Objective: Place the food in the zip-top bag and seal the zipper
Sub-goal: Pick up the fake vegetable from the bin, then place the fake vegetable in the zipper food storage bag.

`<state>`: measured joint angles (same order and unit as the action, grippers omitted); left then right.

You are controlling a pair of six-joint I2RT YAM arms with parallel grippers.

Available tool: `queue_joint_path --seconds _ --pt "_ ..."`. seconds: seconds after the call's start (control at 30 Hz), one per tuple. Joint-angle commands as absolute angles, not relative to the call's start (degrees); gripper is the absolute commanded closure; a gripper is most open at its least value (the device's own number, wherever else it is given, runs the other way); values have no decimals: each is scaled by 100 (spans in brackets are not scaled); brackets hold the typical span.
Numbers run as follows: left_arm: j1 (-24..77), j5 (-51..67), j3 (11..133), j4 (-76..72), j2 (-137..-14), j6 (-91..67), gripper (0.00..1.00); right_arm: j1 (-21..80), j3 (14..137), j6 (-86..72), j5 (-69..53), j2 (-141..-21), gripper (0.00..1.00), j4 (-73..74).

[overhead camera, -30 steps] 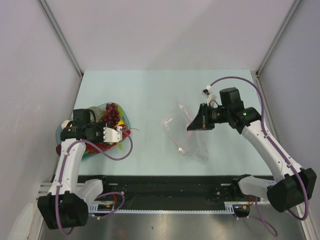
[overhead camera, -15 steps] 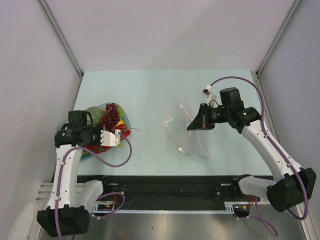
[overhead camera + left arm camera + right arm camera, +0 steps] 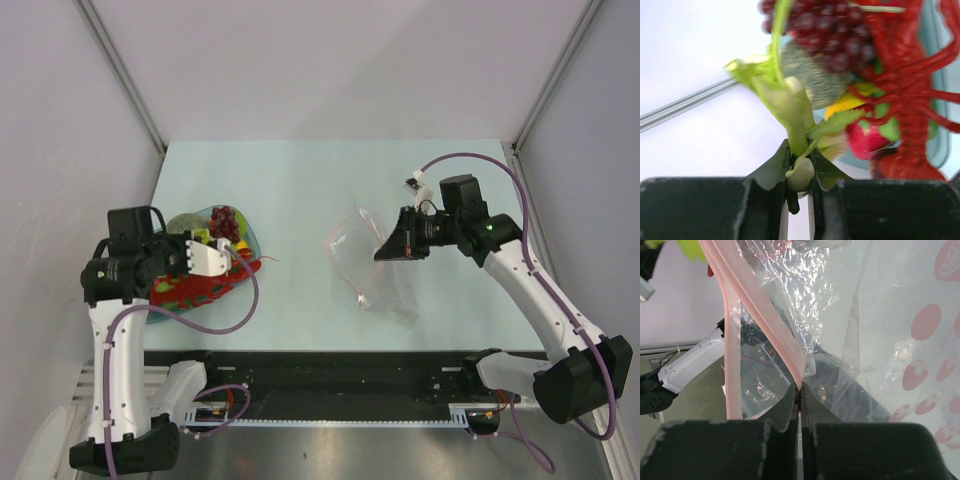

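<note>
The left gripper [image 3: 799,161] is clamped on the celery [image 3: 787,102]. Its jaws stand a narrow gap apart, with the stalk's pale base pinched between the tips. The stalk sticks straight out from the fingers, its leafy end farthest from them. From above, this gripper sits over the dish [image 3: 252,240], on its left part. Whether the celery touches anything below it cannot be told.

The other food lies in the dish: the grapes [image 3: 832,35] at its far side, the lobster [image 3: 910,100] along its near edge with legs spread, and a red piece [image 3: 865,141] and a yellow piece [image 3: 847,102] between them.

The right gripper [image 3: 800,390] has its jaws pressed together on the zipper [image 3: 767,310], pinching the pink strip where its two sides meet. Away from the jaws the two sides part, so the mouth gapes.

The bag [image 3: 375,265] is right of the dish and well apart from it, its lower end resting on the table [image 3: 300,180]. Its mouth faces the dish, and its upper right edge is lifted by the right gripper.
</note>
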<state>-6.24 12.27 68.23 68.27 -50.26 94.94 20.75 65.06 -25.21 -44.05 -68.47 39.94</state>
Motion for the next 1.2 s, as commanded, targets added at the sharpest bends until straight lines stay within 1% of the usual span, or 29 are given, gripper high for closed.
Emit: queue_joint_path --seconds 0.0,0.13,0.23,0.27,0.33,0.37,0.43,0.47,0.53,0.57,0.63,0.67,0.77,0.9,1.07,1.17 --pt "-668 1581 7750 6759 -5053 9256 100 2057 6750 -2470 -4500 -6820 100 3788" --pt "-668 2125 8576 6636 -5133 8896 100 2039 6811 -2478 -4439 -6812 100 3736" --pt "-659 2793 9042 6198 -5150 8176 100 2039 6855 -2505 -4325 -6794 100 3648" --pt "-650 3143 9140 6022 -5142 7626 100 2048 6873 -2514 -4263 -6785 100 3604" --pt "-598 3453 9446 5451 -5194 6982 100 2065 6908 -2584 -4193 -6794 100 3473" --pt "-580 3637 9553 5267 -5229 6335 100 2074 6969 -2654 -4114 -6794 100 3419" --pt "-536 4077 9807 4669 -5378 5568 100 2127 7040 -2716 -4017 -6820 100 3297" --pt "-519 4209 9878 4171 -5431 4746 100 2153 7110 -2803 -3895 -6829 100 3252" --pt "-449 4490 10001 3571 -5537 3810 100 2232 7154 -2917 -3762 -6873 100 3112" --pt "-413 4543 10037 2951 -5668 2892 100 2267 7163 -2996 -3623 -6882 100 3068" --pt "-203 4536 10098 2350 -5800 2069 100 2399 7172 -3146 -3455 -6925 100 2867" --pt "-106 4466 10116 1851 -5931 1361 100 2452 7172 -3181 -3289 -6934 100 2778" --pt "412 4281 10309 1356 -6160 470 100 2654 7277 -3322 -3042 -7066 100 2488" --pt "1096 4219 10450 1108 -6494 -236 100 2821 7523 -3349 -2892 -7268 100 2285" --pt "1607 4131 10345 801 -6662 -1097 100 2856 7717 -3515 -2882 -7444 100 2136" --pt "2064 3982 10117 791 -6697 -1055 100 2909 7778 -3612 -2962 -7488 100 1934"
